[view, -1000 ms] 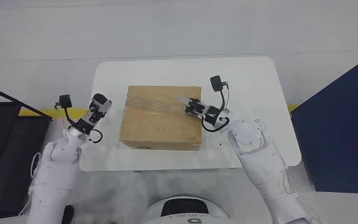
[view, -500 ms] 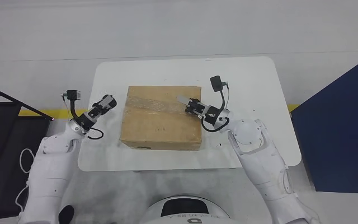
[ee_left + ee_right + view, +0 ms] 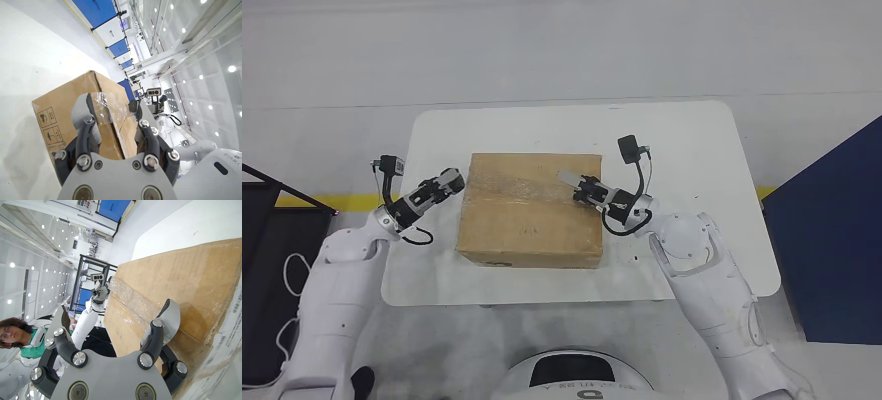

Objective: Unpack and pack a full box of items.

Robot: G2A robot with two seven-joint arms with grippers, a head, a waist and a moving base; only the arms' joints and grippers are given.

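**Both my grippers at the two ends of the taped seam**

The closed cardboard box (image 3: 530, 208) stands on the white table (image 3: 682, 150), between my two grippers. A strip of clear tape (image 3: 517, 183) runs along its top seam from one gripper to the other.

My left gripper (image 3: 455, 180) holds nothing and its fingers are partly closed. The box is directly ahead of it. In my left wrist view, the upper edge where the tape folds over lines up with the gap between the fingers. One finger lies in front of the side face and the other is up over the top. I cannot tell whether either finger touches the cardboard.

My right gripper (image 3: 567, 180) is wide open and holds nothing. It hangs over the box top, with the box directly beneath it and the wrinkled tape stretching away ahead. One finger is down close to the cardboard, just beside the near end of the tape. I cannot tell whether it makes contact. The other finger is raised clear of the box. A white label (image 3: 226, 336) on the box side lies just below this gripper.
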